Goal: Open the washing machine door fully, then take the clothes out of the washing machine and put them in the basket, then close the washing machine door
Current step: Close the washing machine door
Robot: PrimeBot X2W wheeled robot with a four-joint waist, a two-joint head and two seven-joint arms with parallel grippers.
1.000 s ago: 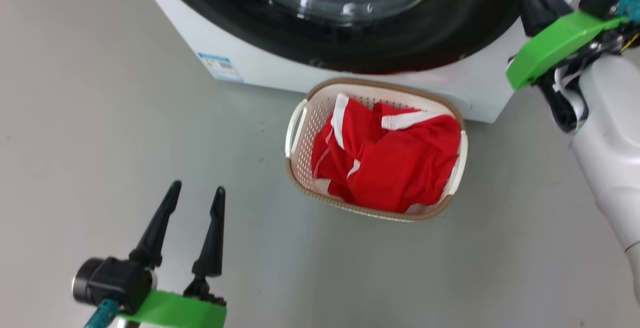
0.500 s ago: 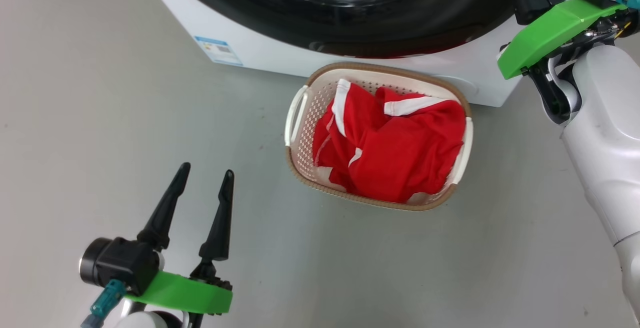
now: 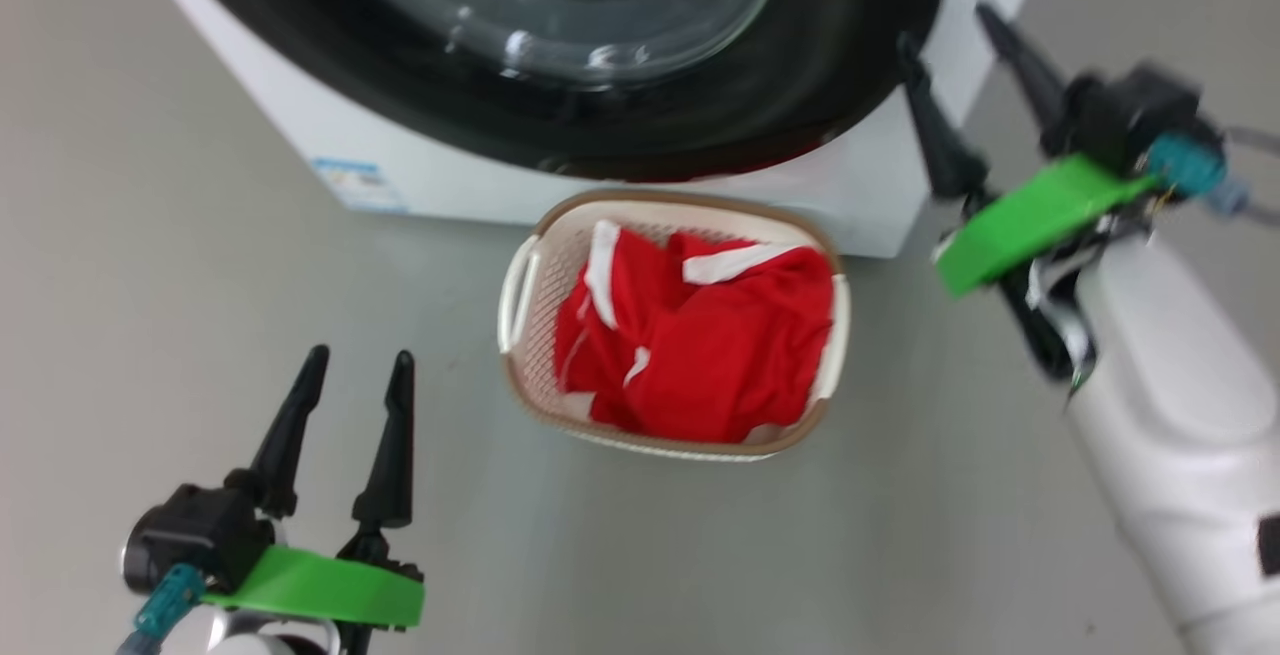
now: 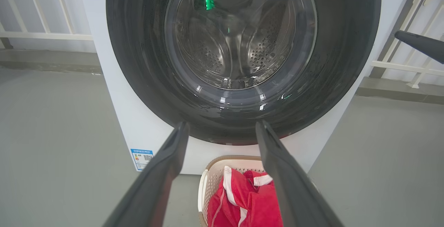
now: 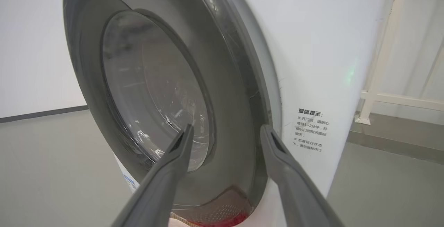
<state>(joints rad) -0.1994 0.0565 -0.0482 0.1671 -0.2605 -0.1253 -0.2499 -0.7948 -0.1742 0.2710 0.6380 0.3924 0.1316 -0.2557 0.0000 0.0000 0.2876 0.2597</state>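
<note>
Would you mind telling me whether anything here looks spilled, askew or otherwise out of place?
Nothing stands out: the red clothes lie wholly inside the basket, which stands upright on the floor before the washing machine.

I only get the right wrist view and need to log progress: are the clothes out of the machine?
Observer: Yes, the clothes lie piled in the basket on the floor, right before the washing machine.
Operator: Anything left inside?
Observer: Through the washing machine door glass, the left wrist view shows the drum as bare steel.
Operator: And the left gripper?
Observer: The left gripper is held up level, apart from the basket, jaws open, holding nothing.
</note>
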